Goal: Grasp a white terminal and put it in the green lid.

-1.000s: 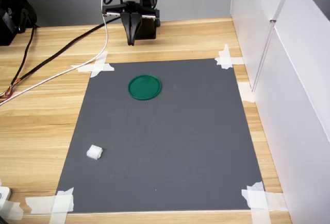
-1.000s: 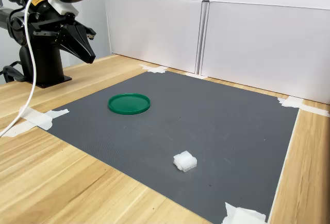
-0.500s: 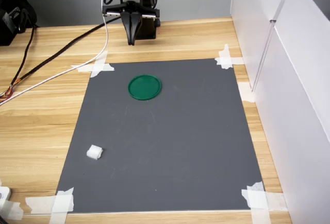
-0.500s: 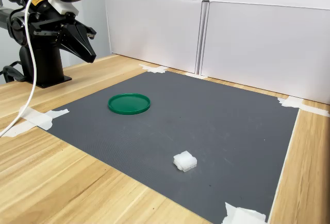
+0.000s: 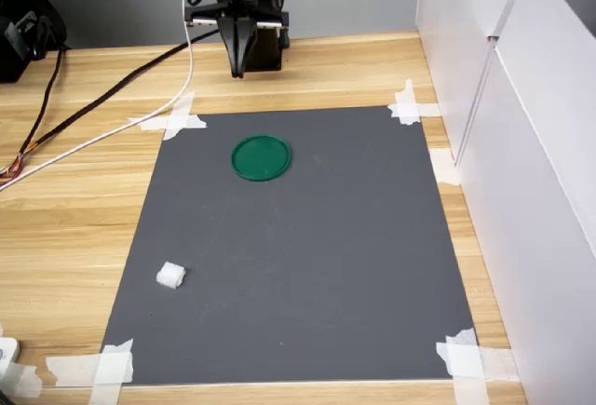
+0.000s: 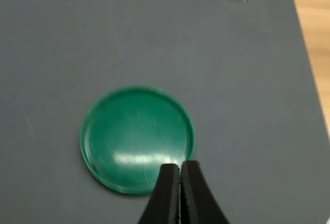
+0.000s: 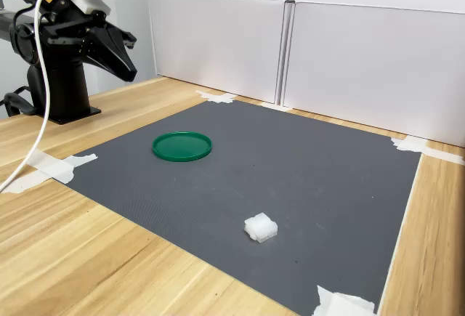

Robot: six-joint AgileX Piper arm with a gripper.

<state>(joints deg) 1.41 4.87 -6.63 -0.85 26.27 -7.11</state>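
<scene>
Gripper (image 6: 179, 168) hangs above the mat's far edge, jaws pressed together, holding nothing. We read no legible writing on the green lid (image 5: 261, 157) or the white terminal (image 5: 170, 276).

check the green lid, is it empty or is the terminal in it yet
Empty. In the wrist view the green lid shows only bare green inside, and the white terminal lies apart on the grey mat.

Green lid (image 5: 262, 157), white terminal (image 5: 169, 276), grey mat (image 5: 307, 256)
</scene>
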